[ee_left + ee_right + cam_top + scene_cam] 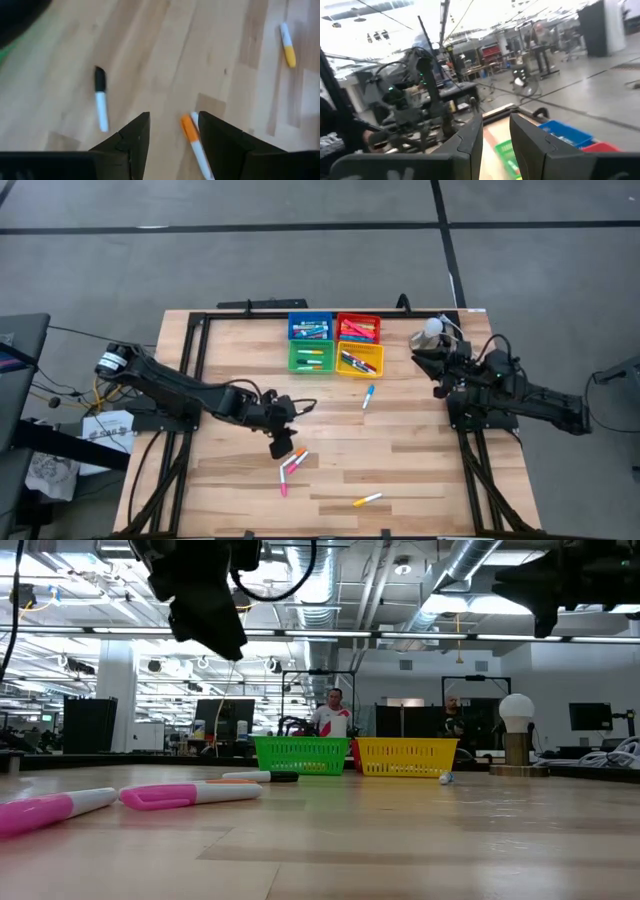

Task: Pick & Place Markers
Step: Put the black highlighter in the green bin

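Note:
Several markers lie loose on the table: an orange one (298, 459) beside a pink one (284, 485), a yellow one (367, 500), and a blue one (368, 395). More markers fill the four trays. My left gripper (282, 444) hangs open above the table, over the orange and pink markers. In its wrist view the open fingers (172, 117) frame bare wood, with the orange marker (192, 137) close by one finger and a black-capped marker (100, 97) off to the side. My right gripper (496, 122) waits open near the table's right edge (438, 375).
The blue (310, 327), red (358, 327), green (311, 357) and yellow (360, 361) trays stand in a square at the far middle. A white bulb on a stand (432, 330) is at the far right. People stand in the room behind (332, 715).

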You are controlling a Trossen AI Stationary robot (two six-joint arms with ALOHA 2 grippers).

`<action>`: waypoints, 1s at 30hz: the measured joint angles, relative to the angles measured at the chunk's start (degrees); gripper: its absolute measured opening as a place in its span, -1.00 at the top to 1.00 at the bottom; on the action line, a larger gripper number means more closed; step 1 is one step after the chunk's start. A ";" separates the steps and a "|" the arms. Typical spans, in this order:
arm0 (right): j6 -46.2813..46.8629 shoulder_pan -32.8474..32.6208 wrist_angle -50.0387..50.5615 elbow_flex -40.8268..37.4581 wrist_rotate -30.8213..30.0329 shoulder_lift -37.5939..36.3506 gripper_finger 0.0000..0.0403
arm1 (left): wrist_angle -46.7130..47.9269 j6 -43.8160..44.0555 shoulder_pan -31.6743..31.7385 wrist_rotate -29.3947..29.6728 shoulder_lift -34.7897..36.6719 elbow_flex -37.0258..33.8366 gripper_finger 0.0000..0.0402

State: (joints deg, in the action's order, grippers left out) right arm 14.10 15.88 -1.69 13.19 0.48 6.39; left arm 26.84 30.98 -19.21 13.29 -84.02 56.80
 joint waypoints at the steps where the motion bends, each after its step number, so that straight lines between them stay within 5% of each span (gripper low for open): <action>1: -0.80 -0.03 0.16 -0.02 -0.88 -0.41 0.57 | 0.02 0.24 -0.08 -0.65 -0.72 0.00 0.17; 6: -2.41 0.00 -0.17 -0.02 -8.29 -2.43 0.57 | -0.33 2.88 0.65 -4.36 -5.51 0.00 0.17; 21: -0.48 -0.11 3.26 -0.02 -7.94 -3.10 0.57 | -1.20 -3.59 14.32 -7.61 -15.42 4.17 0.17; 30: 0.51 -0.11 4.72 -0.02 -7.96 -3.10 0.57 | -1.15 -6.75 16.16 -7.79 -16.29 4.22 0.17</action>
State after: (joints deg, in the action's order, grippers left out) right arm 14.61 15.77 3.03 13.17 -7.49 3.29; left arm 25.68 24.23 -3.05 5.50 -100.31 61.01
